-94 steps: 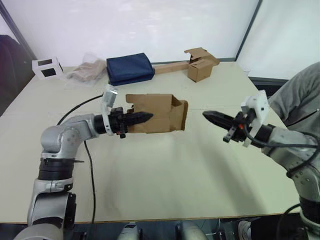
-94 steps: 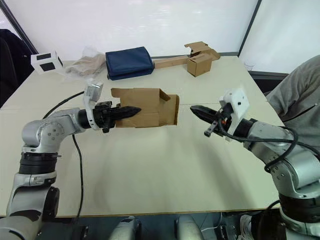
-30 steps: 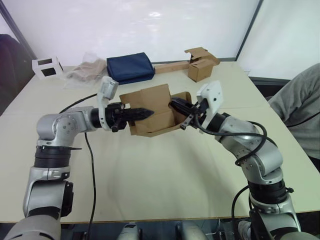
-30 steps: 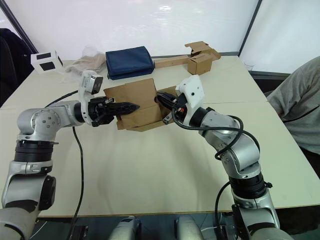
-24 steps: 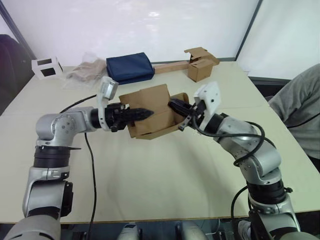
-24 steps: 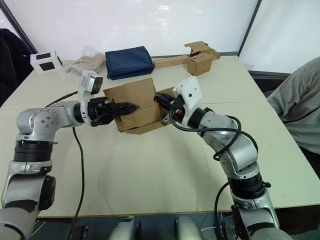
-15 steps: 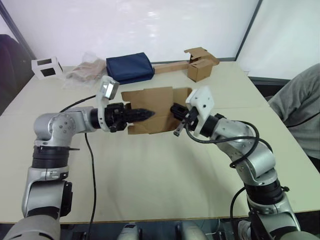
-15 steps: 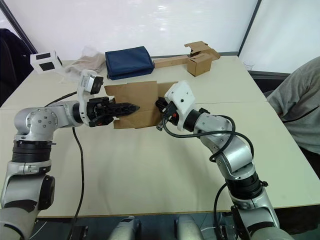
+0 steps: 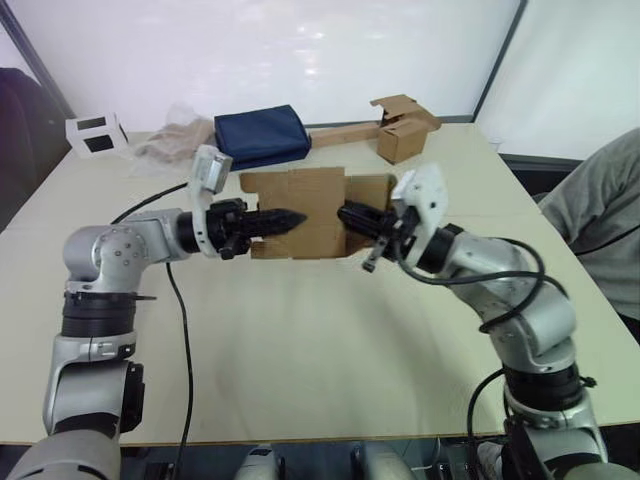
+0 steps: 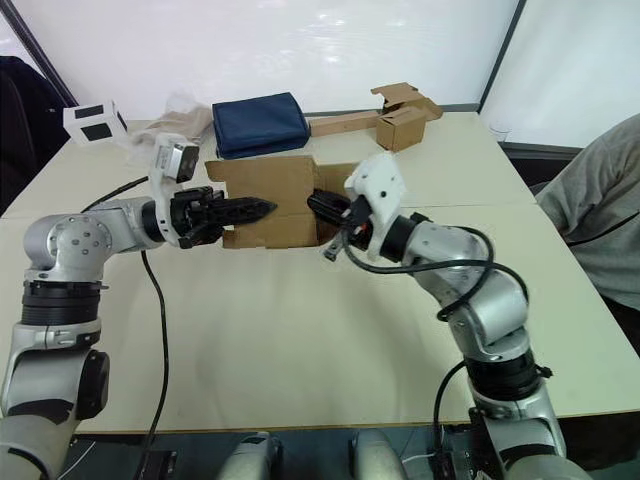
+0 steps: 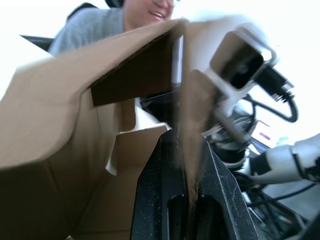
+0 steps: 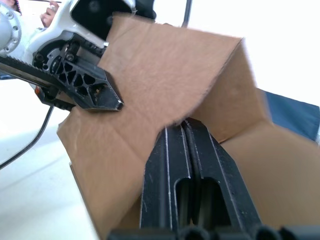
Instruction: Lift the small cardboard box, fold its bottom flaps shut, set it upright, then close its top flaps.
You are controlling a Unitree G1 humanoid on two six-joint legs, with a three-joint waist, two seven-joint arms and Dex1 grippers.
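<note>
A small cardboard box (image 9: 305,205) is held in the air above the middle of a pale table (image 9: 330,350), lying on its side with its open ends facing left and right. The left gripper (image 9: 292,218) reaches in from the robot's left and pinches one cardboard wall of the box between its two black fingers; in the left wrist view the panel's edge runs straight down between the fingers (image 11: 160,200), which are pressed against it on both sides. The right gripper (image 10: 318,206) comes in from the robot's right, its two black fingers pressed together with no gap, as the right wrist view shows, their tips pushed against the flaps (image 9: 372,192) at the box's right-hand end. One of those flaps stands up at an angle above the right gripper. At the left end the flaps (image 9: 255,183) spread outward, one with a notched corner. Toward the far edge of the table lie a folded navy blue bag (image 9: 260,135), a crumpled clear plastic wrapper (image 9: 170,142) and a small white cube with dark faces (image 9: 93,133). A second brown box (image 9: 400,130) joined to a long cardboard strip (image 9: 343,135) sits at the far right. A person's grey sleeve (image 9: 600,205) shows at the table's right side.
</note>
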